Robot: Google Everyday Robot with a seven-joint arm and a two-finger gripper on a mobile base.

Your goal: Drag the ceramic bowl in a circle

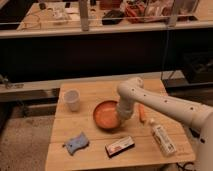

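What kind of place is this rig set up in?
Likely a lab or workshop test area: a small wooden table holding props like the ceramic bowl and white cup, and a cluttered bench behind a railing. The gripper sits at the bowl's rim.

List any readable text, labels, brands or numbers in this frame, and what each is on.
Nothing is legible.
The dark packet has a light label patch, too blurred to read.
The white bottle has printing, too blurred to read.
No markings show on the ceramic bowl or the white cup.
The gripper, at the bowl's right rim, shows no lettering.
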